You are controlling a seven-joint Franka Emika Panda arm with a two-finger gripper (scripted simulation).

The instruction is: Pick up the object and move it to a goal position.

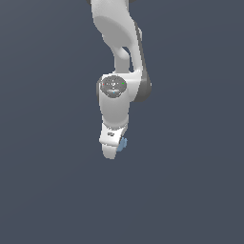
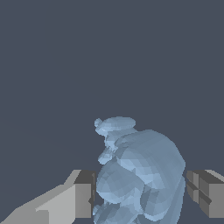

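Observation:
The object (image 2: 140, 175) is a light-blue lumpy, ridged blob sitting between my two grey fingers (image 2: 83, 194) in the wrist view. Both finger pads press against its sides, so my gripper (image 2: 140, 194) is shut on it. In the exterior view the white gripper (image 1: 112, 151) points downward at the centre. Only a small blue part of the object (image 1: 123, 143) peeks out on the side toward the exterior view's right. The arm's wrist hides the rest of it.
A plain dark grey-blue surface (image 1: 47, 190) fills the background in both views. The white arm (image 1: 116, 43) comes down from the top centre of the exterior view. Nothing else shows.

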